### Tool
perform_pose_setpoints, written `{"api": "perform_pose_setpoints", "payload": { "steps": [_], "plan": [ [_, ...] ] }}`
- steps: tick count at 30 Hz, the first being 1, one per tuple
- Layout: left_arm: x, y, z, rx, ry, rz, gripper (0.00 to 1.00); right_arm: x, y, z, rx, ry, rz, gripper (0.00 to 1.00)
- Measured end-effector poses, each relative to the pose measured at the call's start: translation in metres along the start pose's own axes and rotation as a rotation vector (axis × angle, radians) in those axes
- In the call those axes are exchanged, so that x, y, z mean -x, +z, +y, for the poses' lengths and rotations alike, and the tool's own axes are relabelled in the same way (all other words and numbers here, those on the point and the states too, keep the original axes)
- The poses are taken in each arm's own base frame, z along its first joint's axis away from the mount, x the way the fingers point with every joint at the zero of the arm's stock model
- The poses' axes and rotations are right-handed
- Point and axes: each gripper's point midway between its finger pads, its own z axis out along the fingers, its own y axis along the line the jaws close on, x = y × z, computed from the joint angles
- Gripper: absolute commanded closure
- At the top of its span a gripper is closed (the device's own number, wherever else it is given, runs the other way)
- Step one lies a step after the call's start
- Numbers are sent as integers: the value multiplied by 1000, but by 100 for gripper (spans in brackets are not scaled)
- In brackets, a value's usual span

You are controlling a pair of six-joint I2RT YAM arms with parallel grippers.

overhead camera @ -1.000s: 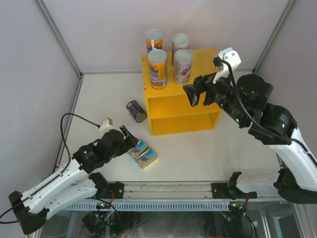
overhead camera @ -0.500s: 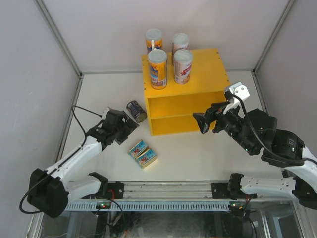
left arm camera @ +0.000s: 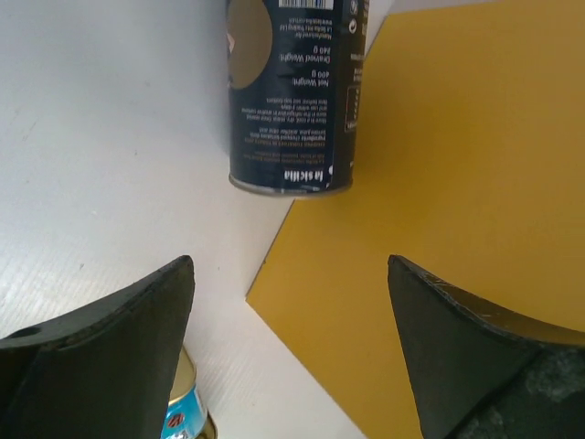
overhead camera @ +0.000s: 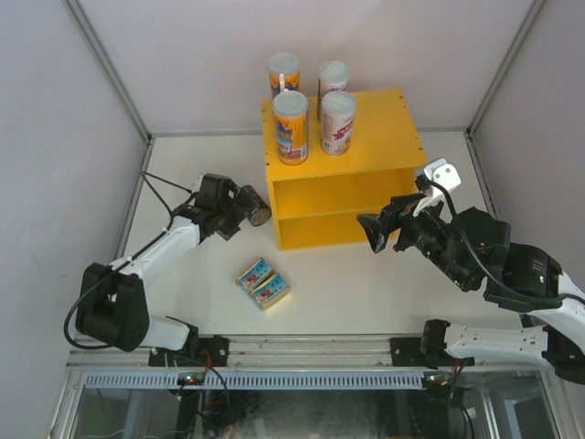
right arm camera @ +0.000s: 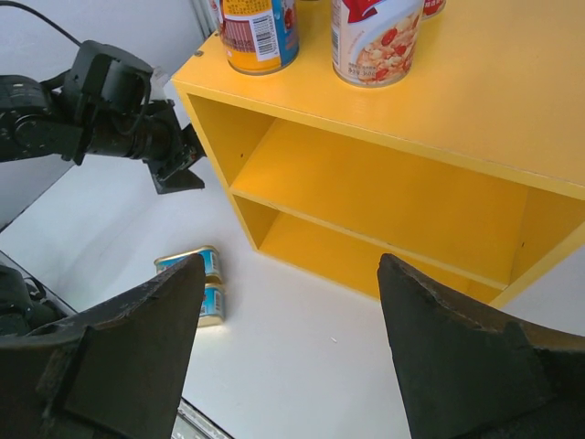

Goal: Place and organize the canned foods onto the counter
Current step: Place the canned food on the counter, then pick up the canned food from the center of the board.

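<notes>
The dark steel can (left arm camera: 291,101) lies on its side on the desk (left arm camera: 91,137), just beside the yellow box (left arm camera: 475,183). It points straight away from the left fingers (left arm camera: 137,315), which are wide open and empty. The right fingers (right arm camera: 137,338) are open, empty and farther off.

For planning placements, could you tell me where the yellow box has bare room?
Bare: both compartments of the bright yellow open-fronted box and its top right of the white-lidded tubes. Crowded: the top's left half.
</notes>
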Motion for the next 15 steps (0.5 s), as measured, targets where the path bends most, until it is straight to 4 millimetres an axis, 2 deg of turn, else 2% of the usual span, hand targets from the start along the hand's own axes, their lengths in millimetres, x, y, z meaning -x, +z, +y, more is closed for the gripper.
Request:
{"api": "perform_pose_setpoints", "payload": {
  "steps": [9, 15],
  "plan": [
    [10, 37, -8, 54, -16, 31, 10, -4, 11, 1, 0, -10, 27, 25],
    [16, 52, -16, 61, -8, 40, 9, -8, 19, -2, -4, -8, 51, 25]
  ]
}}
